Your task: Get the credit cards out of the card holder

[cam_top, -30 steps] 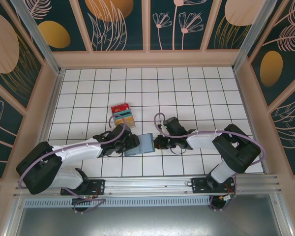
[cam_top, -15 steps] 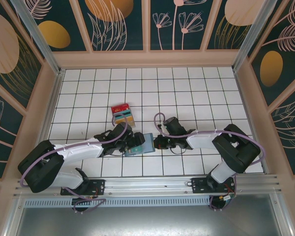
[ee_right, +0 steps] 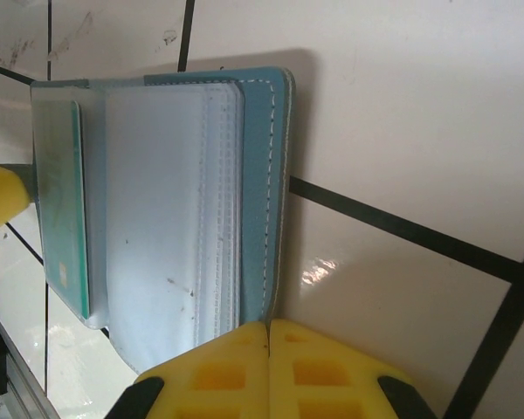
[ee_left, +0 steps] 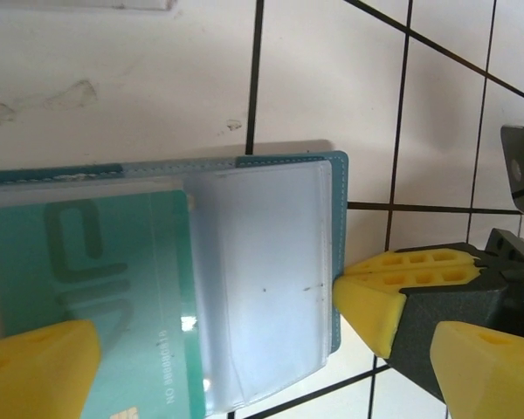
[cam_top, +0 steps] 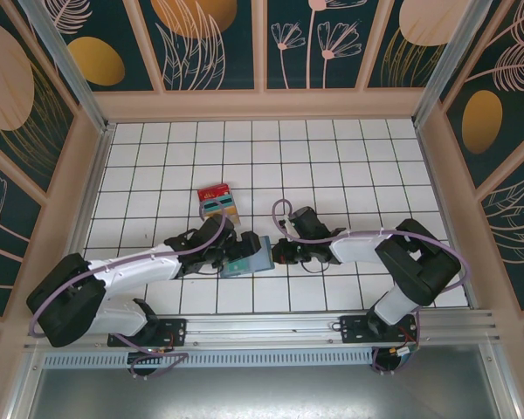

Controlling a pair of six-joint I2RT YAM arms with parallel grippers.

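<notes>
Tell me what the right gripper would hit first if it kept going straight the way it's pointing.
The card holder. The right gripper sits right at its blue edge, seemingly touching it, so going on would push straight into the holder.

Holder lies flat on the tiled counter, left gripper over its left half, right gripper touching its right edge. Loose cards sit nearby, behind it.

White tiled table — card holder and credit cards lie there.
</notes>
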